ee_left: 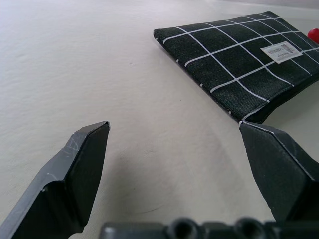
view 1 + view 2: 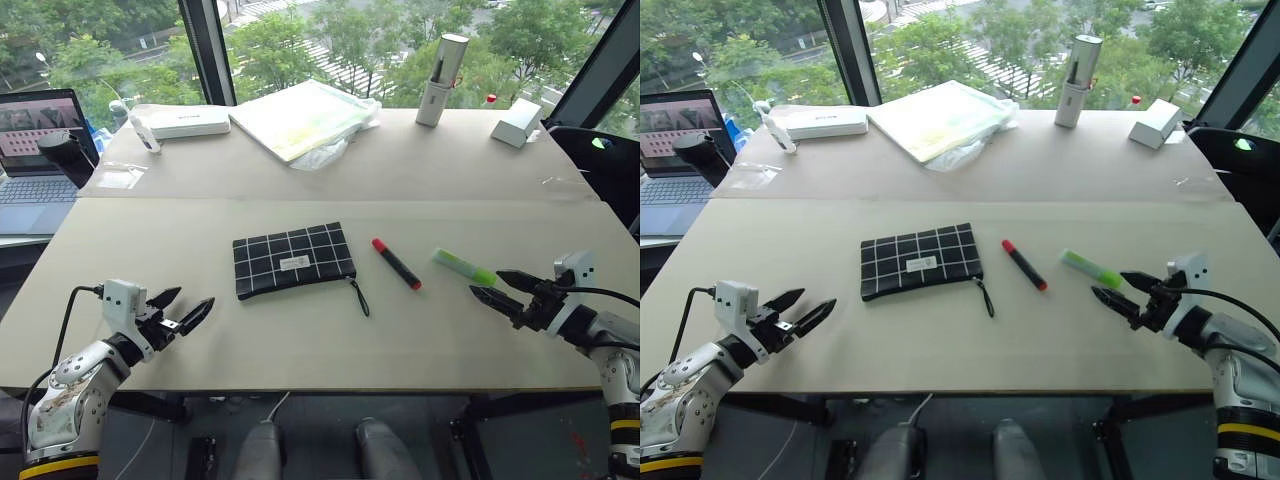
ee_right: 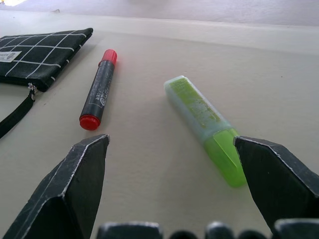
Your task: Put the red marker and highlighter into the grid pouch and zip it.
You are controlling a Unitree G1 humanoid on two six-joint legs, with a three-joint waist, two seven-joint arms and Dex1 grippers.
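On the worktop (image 2: 200, 230) the zipped pouch (image 2: 293, 259), marker (image 2: 396, 264) and highlighter (image 2: 464, 267) lie apart, both grippers' jaws wide and empty; the right gripper (image 2: 503, 288), nearing the highlighter, could nudge it rolling away.

A broad pale counter (image 2: 300, 190) stood against a wall of windows (image 2: 300, 40), and daylight fell across it. Beyond the glass were green trees and a street with a striped crossing. A dark window post (image 2: 207, 50) rose behind the counter's far left part, and another slanted at the far right. An open laptop (image 2: 35, 150) sat on a lower surface just left of the counter. At the counter's far edge lay a white box (image 2: 185, 122), a plastic-wrapped pad (image 2: 300, 118), an upright grey cylinder (image 2: 441, 80) and a small white block (image 2: 517, 122).
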